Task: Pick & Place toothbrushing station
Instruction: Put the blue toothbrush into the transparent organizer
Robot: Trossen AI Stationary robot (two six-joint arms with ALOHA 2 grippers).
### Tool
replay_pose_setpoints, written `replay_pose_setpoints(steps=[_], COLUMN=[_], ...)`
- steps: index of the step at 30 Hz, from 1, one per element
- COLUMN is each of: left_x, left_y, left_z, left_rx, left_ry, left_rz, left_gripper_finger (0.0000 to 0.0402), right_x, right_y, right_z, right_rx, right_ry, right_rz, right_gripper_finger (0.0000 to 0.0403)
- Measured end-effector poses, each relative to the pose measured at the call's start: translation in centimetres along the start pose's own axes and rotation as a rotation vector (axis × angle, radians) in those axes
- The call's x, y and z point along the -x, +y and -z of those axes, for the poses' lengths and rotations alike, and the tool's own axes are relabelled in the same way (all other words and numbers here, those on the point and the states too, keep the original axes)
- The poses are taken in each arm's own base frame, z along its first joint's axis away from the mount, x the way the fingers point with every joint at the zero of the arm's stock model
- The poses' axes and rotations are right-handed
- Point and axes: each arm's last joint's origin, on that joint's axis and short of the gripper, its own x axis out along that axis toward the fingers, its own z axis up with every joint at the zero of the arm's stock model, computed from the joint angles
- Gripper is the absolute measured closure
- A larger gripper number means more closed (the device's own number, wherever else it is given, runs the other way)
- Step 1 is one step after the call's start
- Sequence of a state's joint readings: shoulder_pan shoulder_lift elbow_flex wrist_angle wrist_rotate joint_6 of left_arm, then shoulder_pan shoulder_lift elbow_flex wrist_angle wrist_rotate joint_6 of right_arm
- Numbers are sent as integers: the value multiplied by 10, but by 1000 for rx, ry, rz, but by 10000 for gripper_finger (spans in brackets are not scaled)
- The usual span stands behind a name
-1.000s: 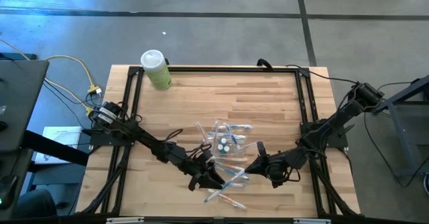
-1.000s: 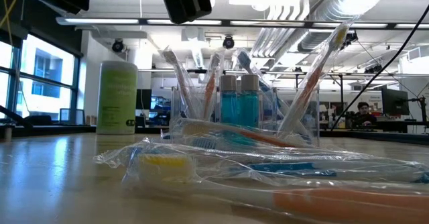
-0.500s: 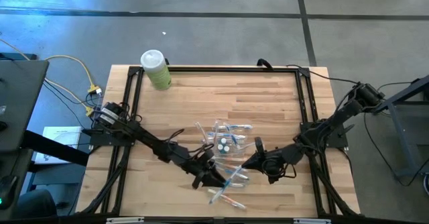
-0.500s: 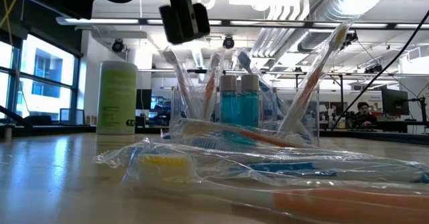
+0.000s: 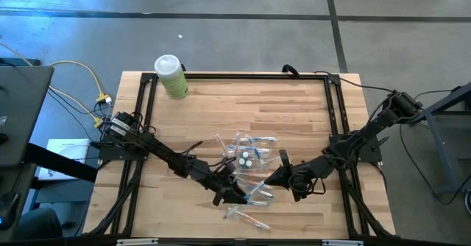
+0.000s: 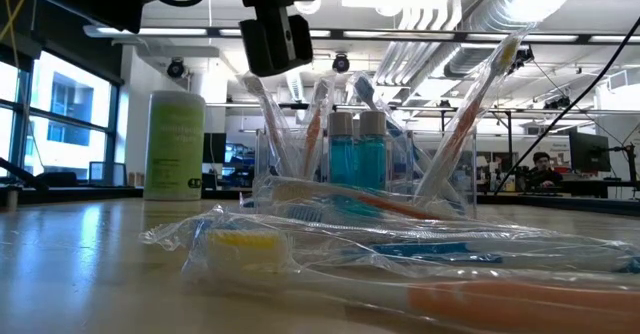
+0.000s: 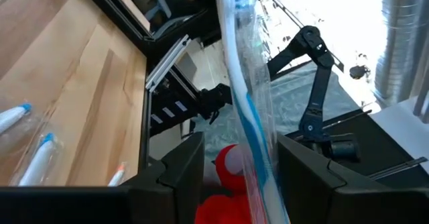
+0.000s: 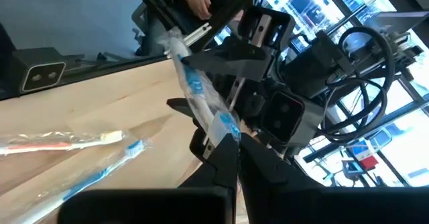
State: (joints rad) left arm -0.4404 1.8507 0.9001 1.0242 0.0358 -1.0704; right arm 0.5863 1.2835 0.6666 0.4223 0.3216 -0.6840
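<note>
A clear holder [image 5: 246, 156] stands mid-table with wrapped toothbrushes and three blue white-capped tubes upright in it [image 6: 357, 149]. My left gripper [image 5: 237, 196] and right gripper [image 5: 272, 178] face each other just near of it. A wrapped blue-marked toothbrush [image 7: 244, 96] runs between them and also shows in the right wrist view [image 8: 194, 86]. My right gripper [image 8: 232, 147] is shut on one end. My left gripper's [image 7: 240, 150] fingers stand apart on either side of it. Loose wrapped toothbrushes [image 5: 246, 218] lie flat on the table. My left gripper has the wrapped toothbrush between its parted fingers; the wrapper lies close to one finger [image 7: 295, 163], and I cannot tell whether it touches. My right gripper pinches the toothbrush's blue-marked end [image 8: 224, 127] between its two fingers, coming from the table's right. The toothbrush is clear of the table and slants up and away from the fingertips.
A pale green white-capped bottle [image 5: 171, 75] stands at the far left corner. A black frame [image 5: 143, 113] edges the table. More wrapped toothbrushes lie near the front edge [image 6: 400, 264]. Bare wood lies far of the holder.
My right gripper has moved a little toward the table's far side. In the low view a dark gripper body has come down over the holder's left side.
</note>
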Motion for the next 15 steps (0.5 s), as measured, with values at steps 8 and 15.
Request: replay_pose_setpoints(steps=[8,15], left_x=[0,0], left_y=[1,2], left_z=[0,0], left_rx=[-55,-91], left_ry=[-18,-27], left_rz=[-14,-33], left_gripper_finger=[235,236], right_x=[-2,-3], right_y=[-4,-3], right_z=[7,12], right_rx=[-26,-42], right_ry=[35,72], right_rz=[-5,-21], right_gripper_finger=[400,400])
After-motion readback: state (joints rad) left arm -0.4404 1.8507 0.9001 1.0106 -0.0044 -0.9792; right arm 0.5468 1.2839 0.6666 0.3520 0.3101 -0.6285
